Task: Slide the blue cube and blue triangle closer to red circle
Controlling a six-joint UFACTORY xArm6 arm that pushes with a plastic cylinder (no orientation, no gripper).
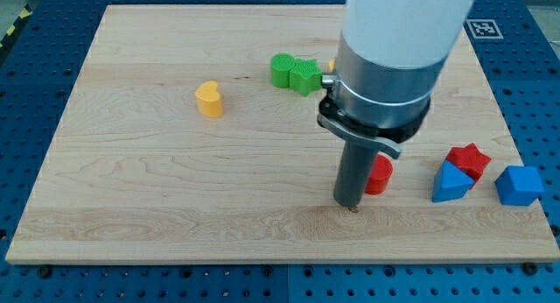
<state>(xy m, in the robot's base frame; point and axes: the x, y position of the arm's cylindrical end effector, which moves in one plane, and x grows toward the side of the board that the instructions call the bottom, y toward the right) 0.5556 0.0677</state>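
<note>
The red circle (380, 174) lies at the view's lower right, partly hidden behind the rod. My tip (351, 204) rests on the board just left of and below the red circle, close to it. The blue triangle (450, 182) lies further right, touching a red star-shaped block (469, 159) above it. The blue cube (519, 185) sits at the far right near the board's edge, a small gap right of the triangle.
Two green blocks (293, 73) sit together at the view's top centre, with a bit of yellow (332, 66) peeking out beside the arm. A yellow heart-shaped block (210, 100) lies at the upper left. The wooden board's right edge (516, 119) is close to the blue cube.
</note>
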